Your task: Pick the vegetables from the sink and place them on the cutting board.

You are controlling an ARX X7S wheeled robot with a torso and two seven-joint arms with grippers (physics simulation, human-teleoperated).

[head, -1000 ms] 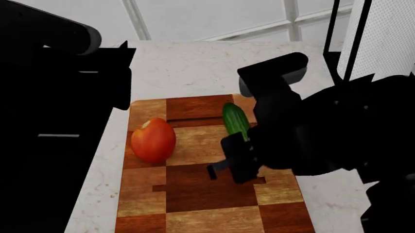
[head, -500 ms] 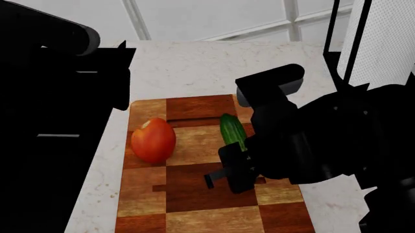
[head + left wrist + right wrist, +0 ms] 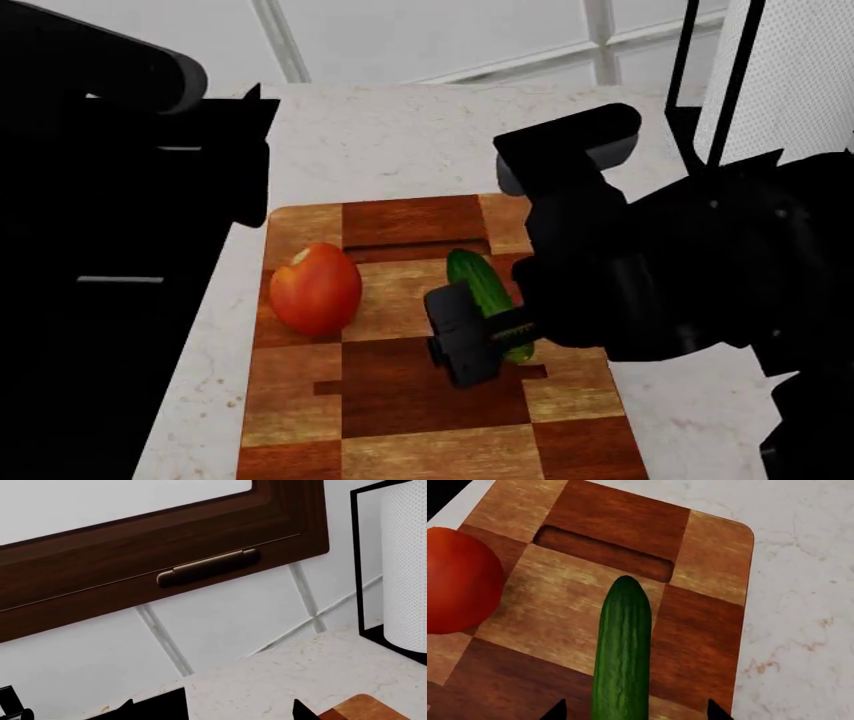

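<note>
- Cucumber point(image 3: 622, 650) lying on cutting board point(image 3: 400, 400), between spread right jaws point(image 3: 483, 335), apparently unclamped.
- Tomato point(image 3: 315, 288) beside those jaws, on board.
- Left jaws: open, empty.

Red tomato point(image 3: 315, 289), green cucumber point(image 3: 622, 652) — patchwork-brown board point(image 3: 400, 410).

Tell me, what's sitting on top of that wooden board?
A tomato and a cucumber are over the cutting board. The right gripper hides part of the cucumber's middle.
</note>
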